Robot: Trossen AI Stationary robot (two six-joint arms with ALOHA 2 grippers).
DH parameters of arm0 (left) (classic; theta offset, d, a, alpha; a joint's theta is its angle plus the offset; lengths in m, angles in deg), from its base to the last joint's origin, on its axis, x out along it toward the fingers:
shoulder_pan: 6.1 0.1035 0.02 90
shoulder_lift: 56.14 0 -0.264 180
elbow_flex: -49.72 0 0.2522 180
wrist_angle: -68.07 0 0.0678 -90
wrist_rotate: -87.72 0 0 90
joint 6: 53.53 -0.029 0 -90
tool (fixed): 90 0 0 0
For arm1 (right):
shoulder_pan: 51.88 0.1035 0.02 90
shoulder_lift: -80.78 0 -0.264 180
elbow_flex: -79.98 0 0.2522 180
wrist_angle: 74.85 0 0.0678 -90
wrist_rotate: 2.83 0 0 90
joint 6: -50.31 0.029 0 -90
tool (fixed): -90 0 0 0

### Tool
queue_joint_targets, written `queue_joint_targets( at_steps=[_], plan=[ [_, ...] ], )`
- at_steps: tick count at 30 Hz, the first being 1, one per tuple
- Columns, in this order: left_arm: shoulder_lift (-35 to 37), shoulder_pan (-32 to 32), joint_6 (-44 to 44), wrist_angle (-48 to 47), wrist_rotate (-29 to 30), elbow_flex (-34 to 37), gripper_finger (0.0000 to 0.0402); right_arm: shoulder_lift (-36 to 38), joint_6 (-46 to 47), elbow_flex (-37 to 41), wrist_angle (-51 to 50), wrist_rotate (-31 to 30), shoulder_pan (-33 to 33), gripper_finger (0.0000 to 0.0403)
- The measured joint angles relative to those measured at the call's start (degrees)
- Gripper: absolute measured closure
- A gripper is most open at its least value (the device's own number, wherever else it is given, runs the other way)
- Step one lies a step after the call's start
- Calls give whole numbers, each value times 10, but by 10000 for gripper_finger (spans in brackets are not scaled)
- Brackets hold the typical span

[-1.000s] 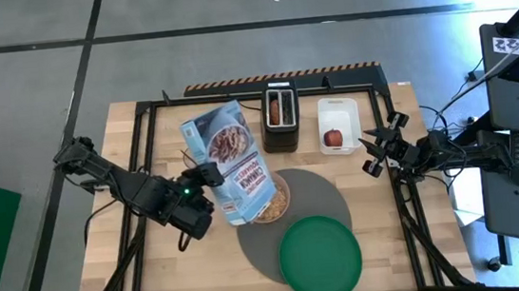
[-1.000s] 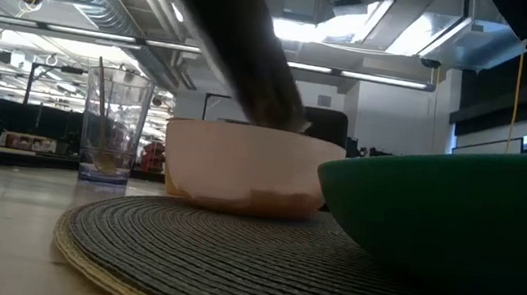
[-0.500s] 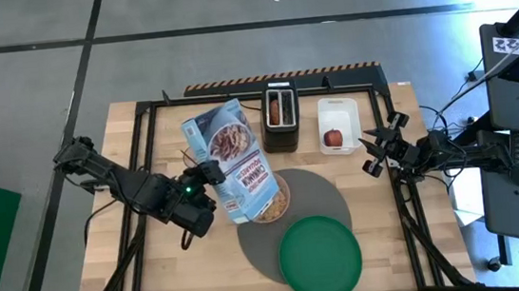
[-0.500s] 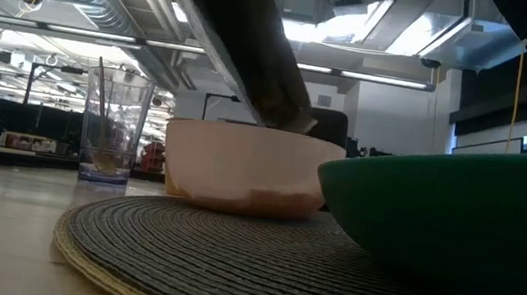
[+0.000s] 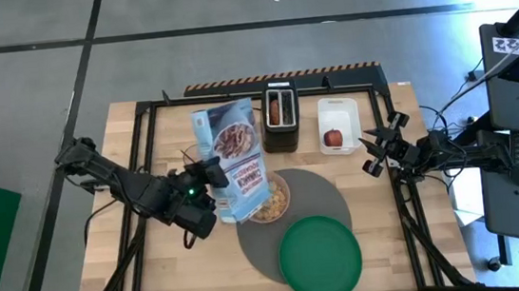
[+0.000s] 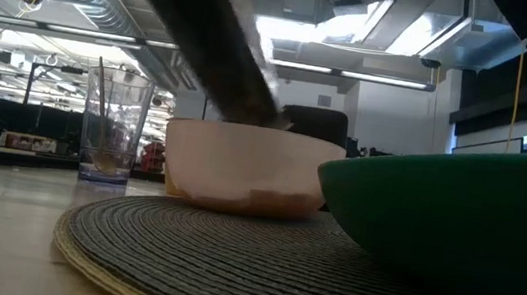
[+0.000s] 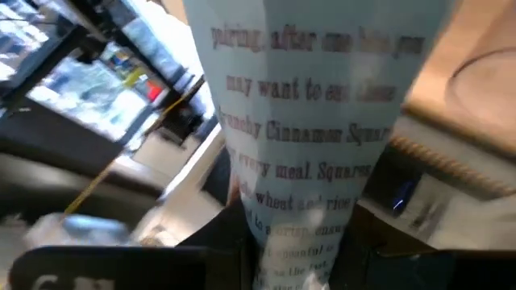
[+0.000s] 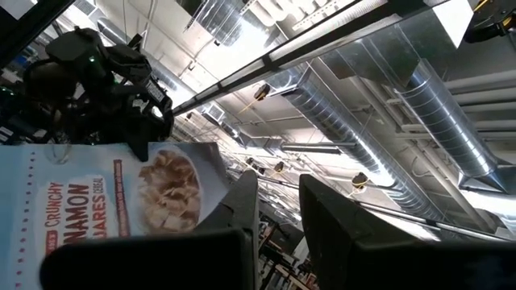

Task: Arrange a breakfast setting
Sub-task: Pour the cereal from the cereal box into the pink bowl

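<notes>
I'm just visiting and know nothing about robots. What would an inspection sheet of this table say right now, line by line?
Surface: wooden table inside a black frame.
Job's things: grey placemat; green plate on its near edge; pinkish bowl on the mat, cereal inside; apple in the white tray; brown item in the toaster, probably the bagel; spoon in the clear glass.
Clutter: cereal box, tilted over the bowl; clear glass beside the mat.
Grippers: left gripper shut on the cereal box; right gripper open, at the table's right edge, holding nothing.
Cables: bundles along both arms.
Surroundings: concrete floor, laptop at right; nobody seen.
</notes>
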Motion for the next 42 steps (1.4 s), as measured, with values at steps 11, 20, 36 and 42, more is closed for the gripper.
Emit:
queue_joint_targets(
  at_steps=[11, 20, 36, 42],
  plan=[
    [-14, 2, 14, 4, 37, 0, 304, 0, 0, 0, 1, 1, 0, 340],
    [-40, 13, 46, -19, 71, 0, 304, 0, 0, 0, 0, 1, 0, 340],
    [-38, 18, 64, -47, 110, 0, 305, 0, 0, 0, 0, 2, 0, 340],
    [-38, 17, 77, -61, 119, 0, 308, 0, 0, 0, 0, 2, 0, 340]
  ],
)
